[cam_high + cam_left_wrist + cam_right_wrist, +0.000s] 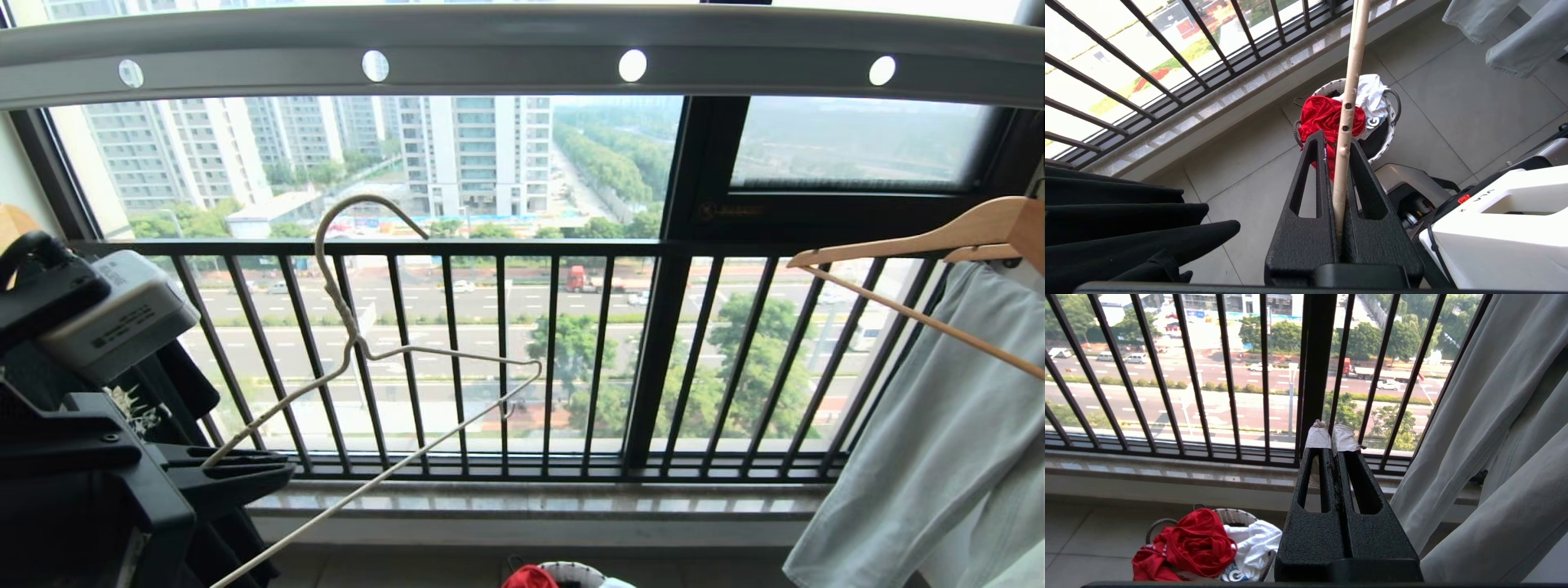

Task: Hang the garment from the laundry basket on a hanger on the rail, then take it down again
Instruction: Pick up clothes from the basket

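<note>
Left gripper [1340, 163] clamps hanger [359, 351]; right gripper [1331, 439] clenched, seemingly empty.

The rail [506, 49] runs bare overhead across most of its width, its row of round holes unoccupied, while the wooden hanger [922, 245] with the pale grey-green garment [939, 457] fills the right end and a black garment [1126, 228] crowds the left side. The left gripper [237, 469], clamped on the hanger [384, 351], holds it tilted in the open air between those two, its hook below the rail and in front of the dark window railing [506, 359], which closes off the far side. Below, the garment [1192, 543] lies heaped on top of the laundry basket [1237, 516] on open floor tiles, with nothing over it.
</note>
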Motion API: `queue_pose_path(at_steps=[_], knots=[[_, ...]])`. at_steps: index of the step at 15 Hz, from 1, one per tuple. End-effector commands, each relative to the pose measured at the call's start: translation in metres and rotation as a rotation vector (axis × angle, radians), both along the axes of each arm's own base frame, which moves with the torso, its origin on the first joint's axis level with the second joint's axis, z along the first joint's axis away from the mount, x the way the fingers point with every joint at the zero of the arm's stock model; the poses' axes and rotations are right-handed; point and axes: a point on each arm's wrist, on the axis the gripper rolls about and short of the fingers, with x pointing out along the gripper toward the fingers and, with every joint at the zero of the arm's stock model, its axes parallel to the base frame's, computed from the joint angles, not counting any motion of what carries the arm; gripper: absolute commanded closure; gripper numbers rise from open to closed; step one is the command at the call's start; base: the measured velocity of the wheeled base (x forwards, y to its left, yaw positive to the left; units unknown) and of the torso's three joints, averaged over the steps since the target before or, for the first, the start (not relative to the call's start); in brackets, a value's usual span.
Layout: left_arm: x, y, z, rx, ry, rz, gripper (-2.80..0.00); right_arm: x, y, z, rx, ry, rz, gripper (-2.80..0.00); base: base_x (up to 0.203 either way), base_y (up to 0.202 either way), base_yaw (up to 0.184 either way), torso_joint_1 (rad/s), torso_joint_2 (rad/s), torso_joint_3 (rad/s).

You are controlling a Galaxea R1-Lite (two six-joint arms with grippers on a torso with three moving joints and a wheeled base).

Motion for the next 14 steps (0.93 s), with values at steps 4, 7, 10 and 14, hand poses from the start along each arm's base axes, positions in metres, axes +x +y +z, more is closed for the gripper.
queue_pose_path(at_steps=[4, 7, 10, 14], knots=[[-0.0002, 0.0003, -0.0009, 0.004, 0.002, 0.001, 0.00, 0.0001, 0.0000, 0.0000, -0.002, 0.002, 0.001, 0.00, 0.000, 0.000, 0.000, 0.000, 0.00, 0.000], [-0.0008, 0.0008, -0.0004, 0.002, -0.002, 0.000, 0.00, 0.0001, 0.0000, 0.0000, -0.001, 0.002, 0.001, 0.00, 0.000, 0.000, 0.000, 0.000, 0.00, 0.000], [-0.0007, 0.0006, -0.0001, -0.001, -0.003, 0.001, 0.00, 0.0001, 0.0000, 0.0000, -0.002, 0.002, 0.001, 0.00, 0.000, 0.000, 0.000, 0.000, 0.00, 0.000], [-0.0012, 0.0012, 0.0008, -0.006, -0.008, 0.001, 0.00, 0.0001, 0.0000, 0.0000, -0.002, 0.002, 0.001, 0.00, 0.000, 0.000, 0.000, 0.000, 0.00, 0.000]])
